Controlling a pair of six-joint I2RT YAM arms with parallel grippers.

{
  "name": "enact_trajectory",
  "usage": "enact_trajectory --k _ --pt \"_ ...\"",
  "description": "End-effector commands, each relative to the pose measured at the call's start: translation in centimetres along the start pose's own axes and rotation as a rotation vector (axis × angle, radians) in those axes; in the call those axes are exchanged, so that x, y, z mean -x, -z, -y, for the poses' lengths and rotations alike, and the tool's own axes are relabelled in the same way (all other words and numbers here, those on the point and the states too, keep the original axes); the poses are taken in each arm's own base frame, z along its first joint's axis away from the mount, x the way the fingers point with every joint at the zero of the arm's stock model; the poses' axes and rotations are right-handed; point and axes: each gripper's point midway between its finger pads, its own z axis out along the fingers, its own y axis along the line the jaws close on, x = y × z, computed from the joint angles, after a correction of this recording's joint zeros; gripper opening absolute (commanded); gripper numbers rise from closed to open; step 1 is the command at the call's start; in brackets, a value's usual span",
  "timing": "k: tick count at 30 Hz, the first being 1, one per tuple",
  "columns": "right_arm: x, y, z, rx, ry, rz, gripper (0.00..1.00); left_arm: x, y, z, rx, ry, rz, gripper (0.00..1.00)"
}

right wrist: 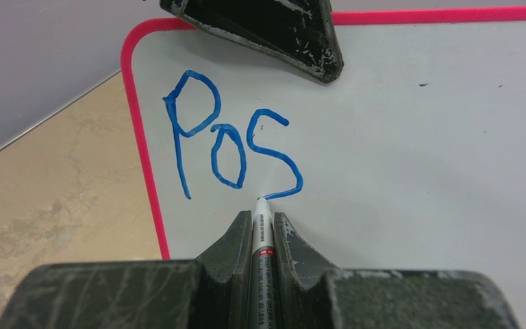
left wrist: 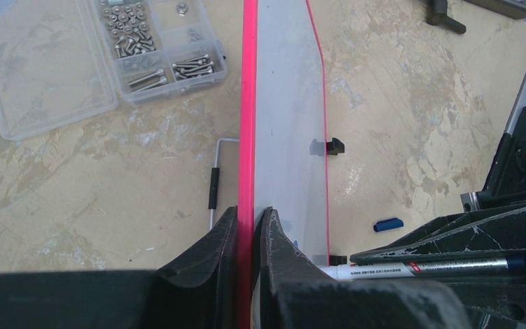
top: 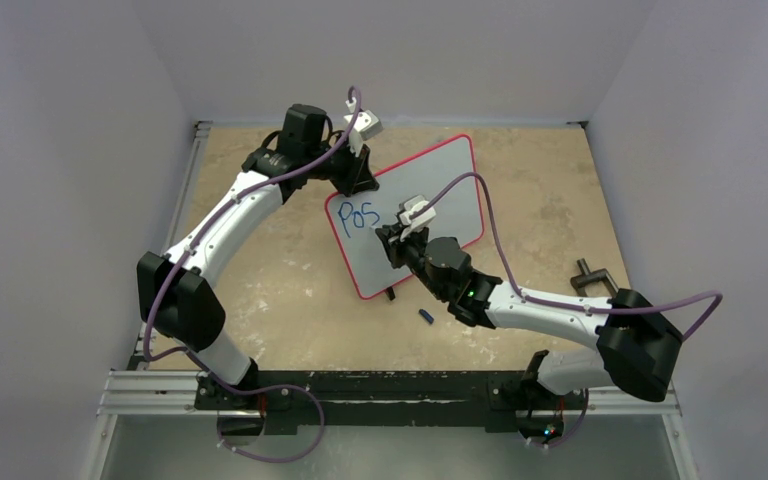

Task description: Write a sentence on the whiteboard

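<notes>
Top view: whiteboard point(top: 445, 170) sits mid-desk, propped up on its lower edge and tilted. Left hand point(top: 358, 178) is at the board's upper-left edge. Right hand point(top: 392, 240) is over the board's face, just right of the blue letters point(top: 360, 215). Likely split: one arm steadies the board so pen pressure doesn't tip it, the other writes. A blue cap point(top: 425, 316) lies on the desk point(top: 280, 290) just below the board's lower edge, and a black clamp point(top: 593, 277) is well off to the board's right. Neither grip can be read from here.

Left wrist: board seen edge-on. The left hand's fingers are pinched narrow on the red frame point(left wrist: 248, 103), one finger on each face. Only this view shows the grip is on the frame itself. A black clip foot point(left wrist: 333, 146) is on the board's far side edge. The marker point(left wrist: 411, 269) comes in across the face side. Behind the board, unseen elsewhere, are a clear parts box point(left wrist: 75, 62) of screws and a hex key point(left wrist: 214, 185).

Right wrist: right hand closed tight around the marker, tip touching the board at the tail of the "s". This view also gives legible text, "Pos", near the board's top-left corner. A left-hand finger point(right wrist: 281, 34) shows on the board's top edge. Judged: sentence barely begun, with plenty of bare board to the right of the letters.
</notes>
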Motion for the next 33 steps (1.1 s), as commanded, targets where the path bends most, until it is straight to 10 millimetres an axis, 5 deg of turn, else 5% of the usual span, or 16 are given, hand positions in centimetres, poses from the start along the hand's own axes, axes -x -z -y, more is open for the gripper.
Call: enact_trajectory --k 1,21,33 --pt "-1.3 -0.2 -0.1 0.018 0.023 -0.056 0.0 -4.2 -0.5 -0.8 0.056 -0.031 -0.16 0.0" --pt "8.3 1.6 -0.2 0.039 -0.057 0.213 0.0 -4.2 -0.5 -0.7 0.054 -0.032 -0.161 0.0" --pt "7.9 1.9 2.1 -0.073 -0.023 0.221 0.0 -4.0 -0.4 -0.6 0.053 -0.032 -0.158 0.0"
